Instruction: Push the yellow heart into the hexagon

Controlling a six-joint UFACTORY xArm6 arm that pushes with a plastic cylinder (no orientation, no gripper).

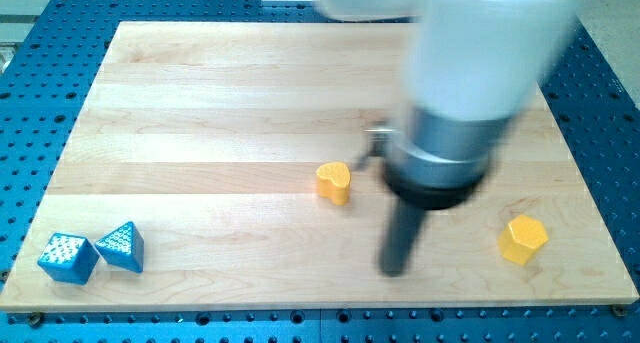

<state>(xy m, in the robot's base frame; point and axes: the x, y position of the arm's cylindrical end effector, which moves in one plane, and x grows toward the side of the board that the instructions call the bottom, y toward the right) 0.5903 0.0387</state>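
The yellow heart [334, 181] lies near the middle of the wooden board [200, 113]. The yellow hexagon [523, 239] lies toward the view's bottom right. My tip [392, 271] is the lower end of the dark rod and rests on the board between them. It is below and to the right of the heart, about a block's width away, and well to the left of the hexagon. It touches neither block.
A blue cube-like block [68, 258] and a blue triangle [121, 247] sit side by side at the view's bottom left. The arm's large white and grey body [470, 73] covers the board's upper right. A blue perforated table [600, 103] surrounds the board.
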